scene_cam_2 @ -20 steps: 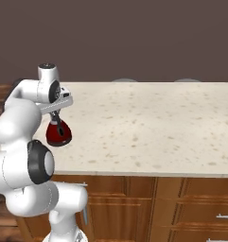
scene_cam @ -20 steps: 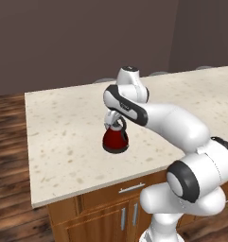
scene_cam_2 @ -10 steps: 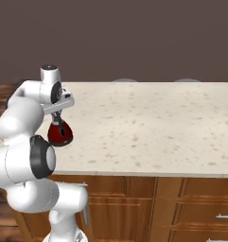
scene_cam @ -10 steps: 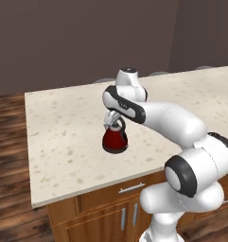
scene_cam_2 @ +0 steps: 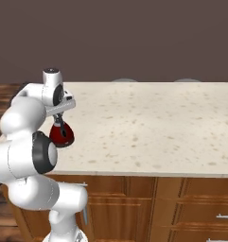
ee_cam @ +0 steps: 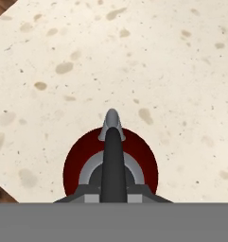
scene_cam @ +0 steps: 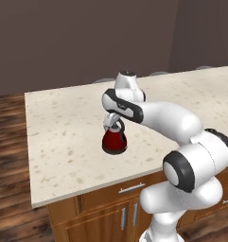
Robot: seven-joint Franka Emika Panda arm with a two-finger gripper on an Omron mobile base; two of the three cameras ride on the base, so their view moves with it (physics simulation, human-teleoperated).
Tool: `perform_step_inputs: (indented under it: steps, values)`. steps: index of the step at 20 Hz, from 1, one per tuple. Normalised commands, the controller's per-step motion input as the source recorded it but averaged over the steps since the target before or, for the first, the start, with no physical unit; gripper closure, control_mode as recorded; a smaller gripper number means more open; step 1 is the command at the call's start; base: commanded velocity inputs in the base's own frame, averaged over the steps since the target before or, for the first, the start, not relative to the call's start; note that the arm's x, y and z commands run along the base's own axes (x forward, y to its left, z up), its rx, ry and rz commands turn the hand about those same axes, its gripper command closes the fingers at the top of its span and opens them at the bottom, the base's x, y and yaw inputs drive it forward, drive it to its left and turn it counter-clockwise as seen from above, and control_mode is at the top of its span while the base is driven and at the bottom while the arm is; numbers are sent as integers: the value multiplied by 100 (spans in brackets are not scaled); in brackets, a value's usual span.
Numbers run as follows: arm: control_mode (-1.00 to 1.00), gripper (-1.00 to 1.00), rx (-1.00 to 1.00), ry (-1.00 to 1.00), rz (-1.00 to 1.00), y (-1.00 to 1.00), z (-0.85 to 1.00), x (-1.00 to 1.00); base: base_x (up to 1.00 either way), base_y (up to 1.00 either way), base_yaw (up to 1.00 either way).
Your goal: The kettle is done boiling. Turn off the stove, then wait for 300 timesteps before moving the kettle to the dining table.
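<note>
The small red kettle with its grey lid and dark arched handle is on or just above the beige speckled dining table, near its front left part. My gripper points straight down and is shut on the kettle's handle. In the right base view the kettle hangs under the gripper close to the table's left end. In the hand view the kettle's spout points away from my gripper over the tabletop. The stove is out of view.
The table's front edge runs just before the kettle, over wooden drawers with silver handles. Dark wood floor lies beyond the table's left end. Round grey seat tops peek over the far edge. Bare tabletop stretches to the right.
The kettle stays at the same spot in the shut gripper. The whole arm has shifted slightly.
</note>
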Motion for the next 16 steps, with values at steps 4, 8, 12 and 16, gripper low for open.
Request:
perform_step_inputs:
  steps: [4,8,12,16]
  values:
    - [-100,100,0,0,0,0,-15,9,0,0,0]
    - [-100,100,0,0,0,0,-11,5,0,0,0]
    - [-100,100,0,0,0,0,-12,2,0,0,0]
    - [-100,100,0,0,0,0,-13,1,0,0,0]
